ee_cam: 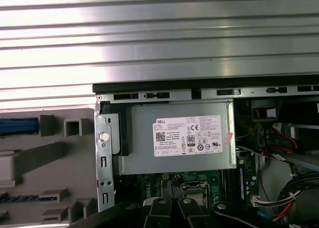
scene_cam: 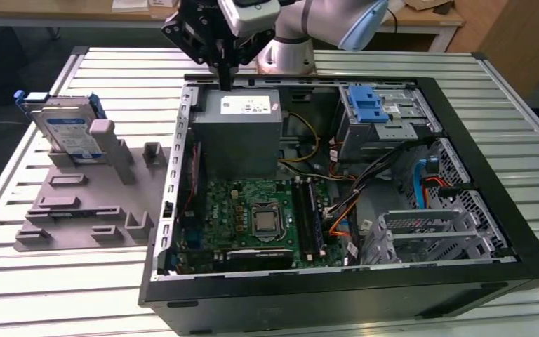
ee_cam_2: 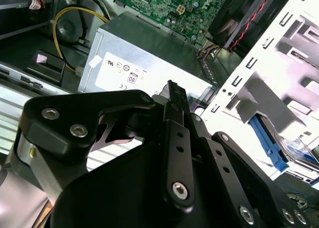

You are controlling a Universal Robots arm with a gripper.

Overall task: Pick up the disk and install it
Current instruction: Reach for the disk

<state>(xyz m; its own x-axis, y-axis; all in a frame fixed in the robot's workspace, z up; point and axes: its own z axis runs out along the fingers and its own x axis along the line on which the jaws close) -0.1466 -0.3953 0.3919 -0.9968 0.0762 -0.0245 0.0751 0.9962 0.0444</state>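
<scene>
Over the far wall of the case (scene_cam: 363,298) the end effector (scene_cam: 224,84) hangs clenched on nothing, the disk (scene_cam: 71,133) upright in a holder (scene_cam: 73,210) beside it.

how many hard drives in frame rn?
1: the disk stands in the grey fixture at the exterior view's left, outside the case. The drive cage with the blue latch inside the case could hide another; I can't tell.
</scene>
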